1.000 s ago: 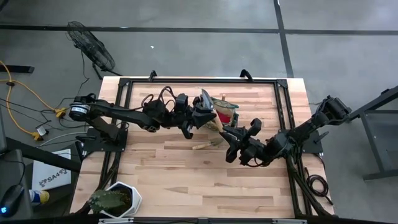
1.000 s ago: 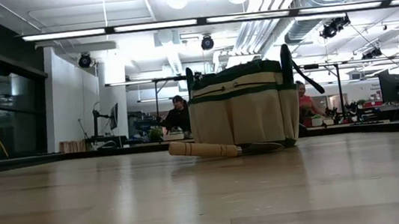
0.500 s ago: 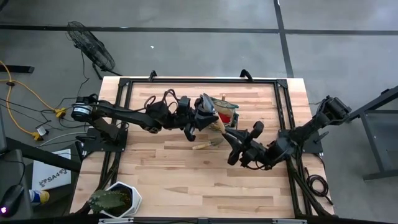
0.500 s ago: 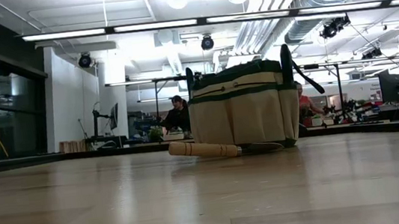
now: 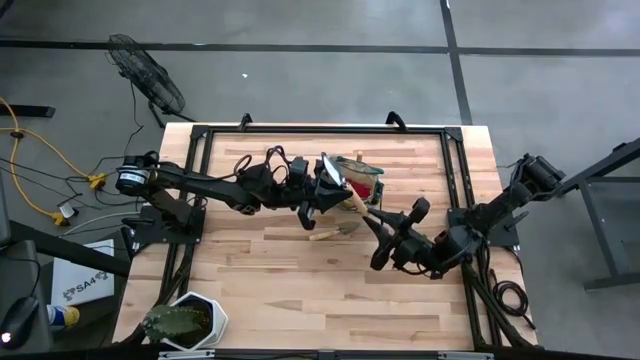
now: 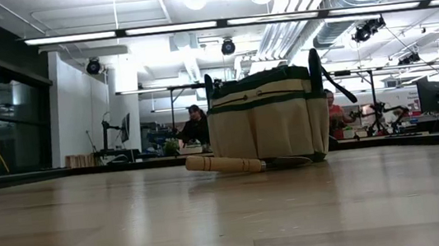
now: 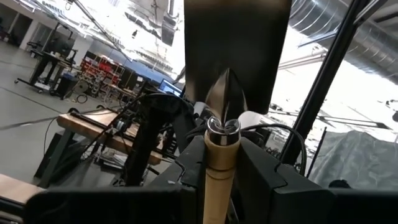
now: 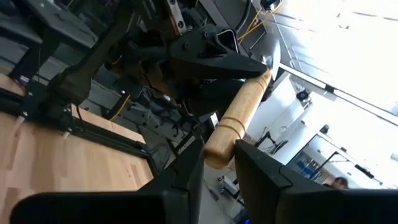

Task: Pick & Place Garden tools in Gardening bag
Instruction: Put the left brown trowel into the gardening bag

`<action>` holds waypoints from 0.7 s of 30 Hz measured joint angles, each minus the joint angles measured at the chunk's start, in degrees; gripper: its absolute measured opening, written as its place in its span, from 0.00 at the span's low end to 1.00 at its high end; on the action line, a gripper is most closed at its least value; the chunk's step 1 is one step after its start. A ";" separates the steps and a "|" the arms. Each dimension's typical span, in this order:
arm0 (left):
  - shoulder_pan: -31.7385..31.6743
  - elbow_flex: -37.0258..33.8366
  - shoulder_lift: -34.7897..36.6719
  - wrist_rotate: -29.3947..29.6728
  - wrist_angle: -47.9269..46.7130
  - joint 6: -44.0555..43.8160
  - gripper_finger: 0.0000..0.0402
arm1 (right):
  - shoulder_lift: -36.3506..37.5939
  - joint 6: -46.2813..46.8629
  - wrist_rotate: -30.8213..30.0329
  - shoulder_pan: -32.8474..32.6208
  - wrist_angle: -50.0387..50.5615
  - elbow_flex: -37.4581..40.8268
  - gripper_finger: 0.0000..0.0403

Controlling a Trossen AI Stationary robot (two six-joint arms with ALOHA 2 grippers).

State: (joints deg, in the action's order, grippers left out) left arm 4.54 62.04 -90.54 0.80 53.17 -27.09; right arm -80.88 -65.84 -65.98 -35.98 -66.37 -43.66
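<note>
The left gripper (image 5: 322, 190) is closed on a trowel (image 7: 219, 155), just beside the gardening bag (image 5: 360, 178). The right gripper (image 5: 375, 219) clamps the same wooden handle from the bag's near side. The handle's long axis runs between both grippers. The high and low views show the other hand tool lying beside the bag.

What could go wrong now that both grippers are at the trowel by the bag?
1. The left gripper and right gripper both appear shut on one trowel; if they pull unevenly, it may twist loose or drop.
2. A drop could knock the other hand tool lying beside the gardening bag.
3. The trowel's raised blade could snag the soft bag's rim.
</note>
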 joint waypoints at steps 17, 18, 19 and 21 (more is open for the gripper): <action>-0.02 0.17 -2.43 -0.88 1.62 2.84 0.14 | 0.00 12.97 -8.13 -2.71 0.14 0.04 0.20; -0.02 0.17 -2.44 -0.95 1.83 2.79 0.14 | 0.00 12.29 -8.61 -3.25 0.03 0.04 0.20; -0.02 0.15 -2.51 -1.09 1.86 2.49 0.14 | 0.02 11.09 -9.23 -3.72 -0.03 0.02 0.20; 0.02 0.09 -2.54 -1.39 1.93 1.44 0.14 | 0.04 7.98 -10.85 -4.79 0.05 0.02 0.20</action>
State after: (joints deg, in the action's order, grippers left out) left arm 4.56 62.13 -93.08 -0.59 55.10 -25.65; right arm -80.84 -57.85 -76.83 -40.77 -66.32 -43.64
